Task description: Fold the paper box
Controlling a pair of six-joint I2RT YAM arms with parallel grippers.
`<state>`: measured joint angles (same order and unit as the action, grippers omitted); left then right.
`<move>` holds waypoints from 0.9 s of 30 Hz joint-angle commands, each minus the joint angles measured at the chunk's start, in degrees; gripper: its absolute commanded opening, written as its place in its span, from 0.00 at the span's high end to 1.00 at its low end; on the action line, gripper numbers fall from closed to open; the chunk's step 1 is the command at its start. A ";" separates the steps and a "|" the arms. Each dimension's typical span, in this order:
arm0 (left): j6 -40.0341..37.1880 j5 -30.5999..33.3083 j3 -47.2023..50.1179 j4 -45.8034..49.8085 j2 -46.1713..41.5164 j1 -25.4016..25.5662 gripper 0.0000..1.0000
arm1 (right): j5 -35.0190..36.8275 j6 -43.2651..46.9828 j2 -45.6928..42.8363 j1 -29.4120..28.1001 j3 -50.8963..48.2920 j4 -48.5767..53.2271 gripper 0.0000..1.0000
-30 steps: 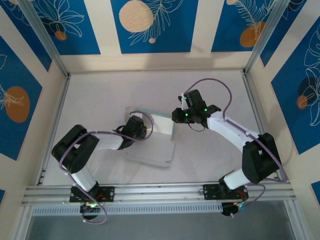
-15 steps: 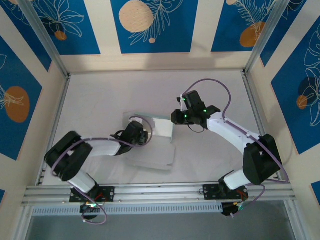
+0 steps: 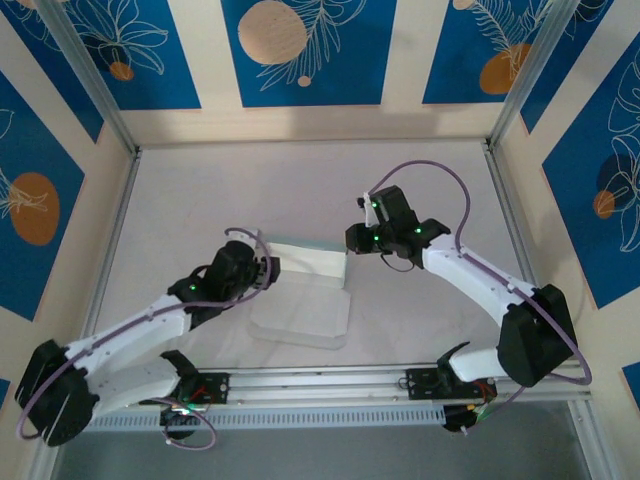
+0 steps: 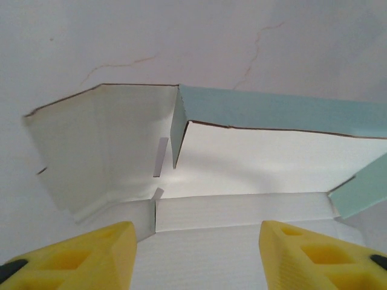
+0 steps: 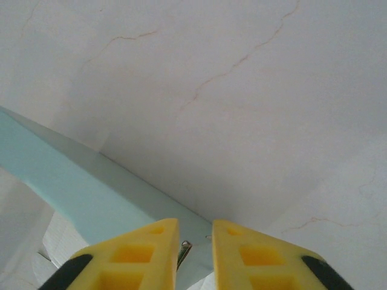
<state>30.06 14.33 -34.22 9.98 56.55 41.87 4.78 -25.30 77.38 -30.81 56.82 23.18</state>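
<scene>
The paper box (image 3: 300, 312) lies partly folded in the middle of the table, white inside, with a mint-green back wall (image 3: 312, 248) raised. In the left wrist view the paper box (image 4: 254, 160) shows its white floor, a slotted left flap and green outer faces. My left gripper (image 3: 266, 271) sits at the box's left end; its jaws (image 4: 196, 225) are partly open above the white card and hold nothing. My right gripper (image 3: 352, 244) is at the wall's right end. There the yellow jaws (image 5: 195, 222) stand narrowly parted, with the thin edge of the green wall (image 5: 66, 193) in the gap.
The white table (image 3: 420, 180) stretches behind and beside the box. Aluminium rails (image 3: 320, 380) run along the front edge, and posts stand at the back corners. Blue-and-cream patterned walls (image 3: 300, 50) close in three sides.
My left gripper has opened, let go of the box and drawn back to its left end, the arm stretching low to the left. My right gripper has eased slightly open.
</scene>
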 commanded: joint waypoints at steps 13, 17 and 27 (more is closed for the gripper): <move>1.25 -12.58 -13.95 15.07 5.88 -22.97 0.32 | -7.36 -2.28 -5.32 0.65 1.21 7.71 0.44; 2.22 -18.84 -13.71 8.16 13.25 -25.27 0.30 | -11.21 -4.90 -4.88 2.24 0.26 7.73 0.37; 3.44 -24.13 -14.03 2.28 17.90 -26.13 0.34 | -22.31 -11.19 -4.38 5.65 -0.84 4.07 0.07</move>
<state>32.91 -7.07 -47.79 14.74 75.33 16.34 -12.21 -34.13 73.08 -25.80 56.14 28.12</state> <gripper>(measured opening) 0.667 0.927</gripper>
